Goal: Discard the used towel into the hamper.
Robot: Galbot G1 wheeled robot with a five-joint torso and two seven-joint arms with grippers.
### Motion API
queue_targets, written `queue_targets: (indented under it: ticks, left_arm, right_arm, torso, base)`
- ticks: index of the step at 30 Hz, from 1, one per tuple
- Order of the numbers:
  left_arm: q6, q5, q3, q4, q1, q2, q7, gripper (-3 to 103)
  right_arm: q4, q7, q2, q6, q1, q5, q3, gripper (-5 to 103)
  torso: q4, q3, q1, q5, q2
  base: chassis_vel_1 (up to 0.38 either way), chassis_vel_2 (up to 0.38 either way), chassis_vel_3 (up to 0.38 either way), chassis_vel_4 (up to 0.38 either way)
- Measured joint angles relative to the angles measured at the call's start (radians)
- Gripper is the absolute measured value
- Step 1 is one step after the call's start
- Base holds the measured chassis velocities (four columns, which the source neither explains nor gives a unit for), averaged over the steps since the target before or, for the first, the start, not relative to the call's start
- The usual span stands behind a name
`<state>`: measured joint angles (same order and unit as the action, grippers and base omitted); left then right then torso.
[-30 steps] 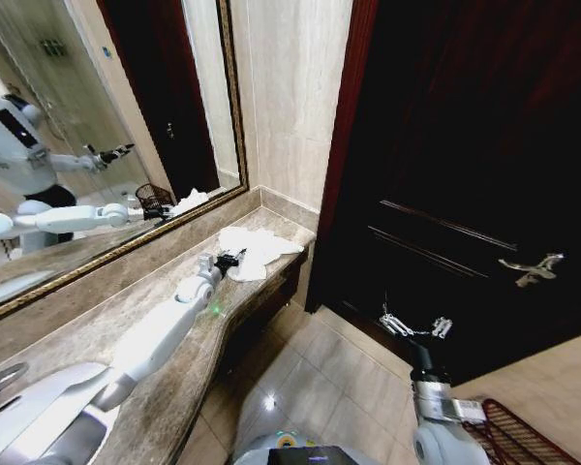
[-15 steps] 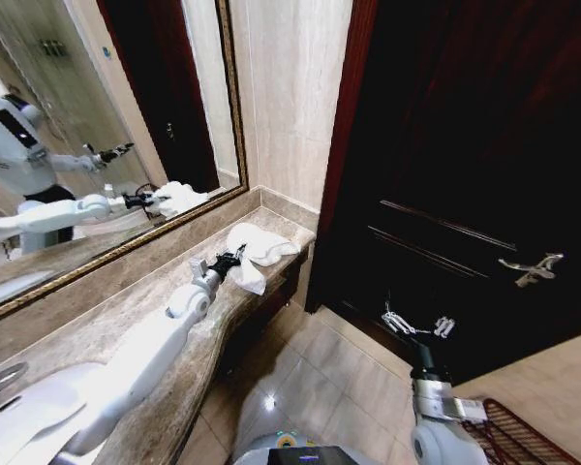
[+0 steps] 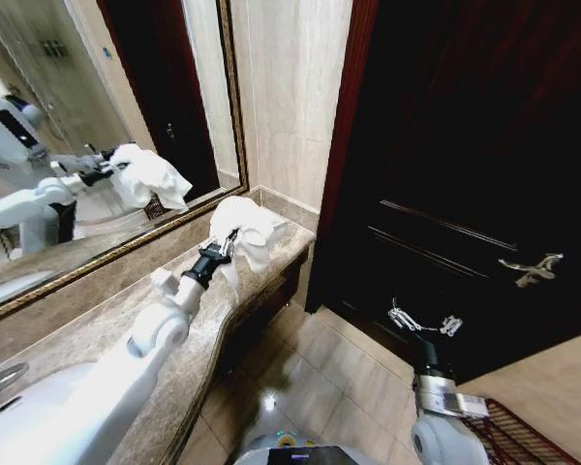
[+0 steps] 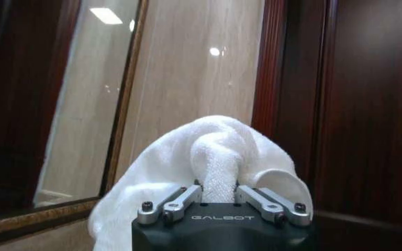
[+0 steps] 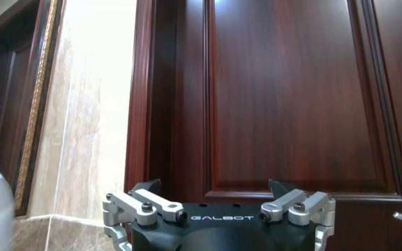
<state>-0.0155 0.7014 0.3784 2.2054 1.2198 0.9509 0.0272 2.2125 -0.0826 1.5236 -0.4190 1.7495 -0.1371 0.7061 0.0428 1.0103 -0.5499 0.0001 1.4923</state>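
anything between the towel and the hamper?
Head view: bare tiled floor and the idle right gripper lie between the towel, held by the left gripper, and the hamper.

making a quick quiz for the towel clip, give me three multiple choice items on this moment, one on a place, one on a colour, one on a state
1. Where is the towel?
A. lifted above the counter end
B. in the sink
C. on the floor

2. What colour is the door?
A. white
B. dark reddish-brown
C. grey

3. How is the right gripper?
A. shut on the towel
B. gripping the door handle
C. open and empty

Answers:
1 A, the left gripper holds it bunched, hanging over the marble by the mirror.
2 B, the panelled wood fills the right wrist view.
3 C, its fingers stand apart before the door, nothing between them.
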Motion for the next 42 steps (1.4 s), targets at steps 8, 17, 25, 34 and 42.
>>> queue_targets:
  ticks: [8,17,25,34,42]
  left_arm:
    - [0.119,-0.260,0.105,0.226,0.401,0.230,-0.035,10]
    - [0.231,-0.465,0.069,0.284,0.565,0.379,-0.042,10]
    - [0.253,-0.508,0.072,0.292,0.578,0.408,-0.035,10]
    - [0.242,-0.534,0.081,0.287,0.582,0.408,-0.024,10]
    - [0.234,-0.524,0.080,0.278,0.573,0.402,-0.029,10]
  right_arm:
    - [-0.001,0.011,-0.022,-0.008,-0.036,0.001,0.007,100]
    - [-0.020,0.025,-0.029,-0.007,-0.048,-0.012,0.000,100]
    - [-0.026,0.023,-0.036,-0.004,-0.044,-0.032,0.021,100]
    - [-0.033,-0.085,-0.023,-0.011,-0.057,0.019,0.053,100]
    - [0.018,-0.067,-0.010,-0.013,0.017,-0.035,0.069,100]
  torso:
    - [0.0001,0.000,0.000,0.0003,0.000]
    - [0.0000,0.000,0.000,0.0003,0.000]
    - [0.0000,0.000,0.000,0.0002,0.000]
    - [0.0000,0.000,0.000,0.0001,0.000]
    - [0.0000,0.000,0.000,0.0000,0.000]
  base:
    - [0.000,0.000,0.000,0.000]
    - [0.000,0.000,0.000,0.000]
    - [0.000,0.000,0.000,0.000]
    - [0.000,0.000,0.000,0.000]
    - [-0.022,-0.018,-0.017,-0.012]
